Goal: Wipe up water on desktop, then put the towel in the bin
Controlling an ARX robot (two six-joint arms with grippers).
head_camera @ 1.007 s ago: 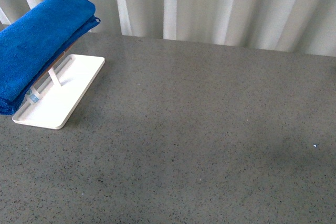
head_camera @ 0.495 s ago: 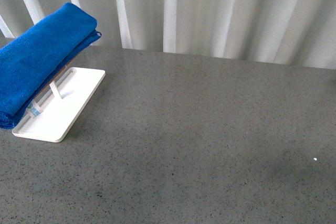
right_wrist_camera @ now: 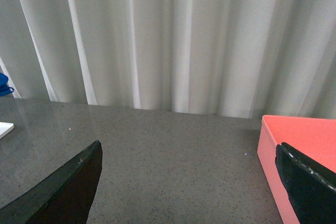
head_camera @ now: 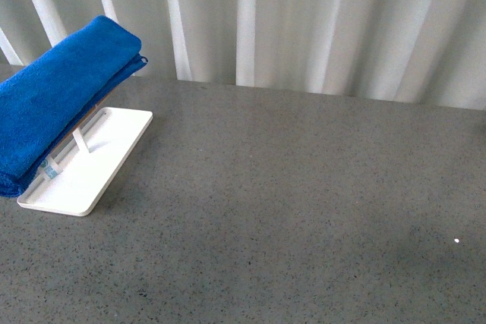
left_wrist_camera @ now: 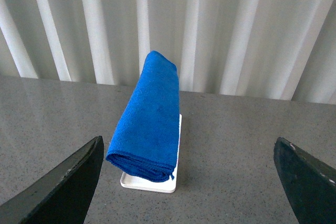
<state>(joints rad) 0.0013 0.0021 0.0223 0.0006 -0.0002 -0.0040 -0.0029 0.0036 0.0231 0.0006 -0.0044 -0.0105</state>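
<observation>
The bright-blue folded towel rests tilted on a small rack over a white tray at the far left of the dark-grey speckled desktop. In the left wrist view the towel lies ahead of my open left gripper, well apart from the fingertips. My right gripper is open and empty above bare desktop. A red bin stands beside one of its fingers. Neither gripper shows in the front view. I see no water on the desktop.
A white pleated curtain hangs along the desktop's far edge. The white tray's corner also shows in the right wrist view.
The front view has shifted: the towel, tray and the desktop's far edge now sit lower in the picture, with more curtain visible. Nothing on the desktop has moved.
</observation>
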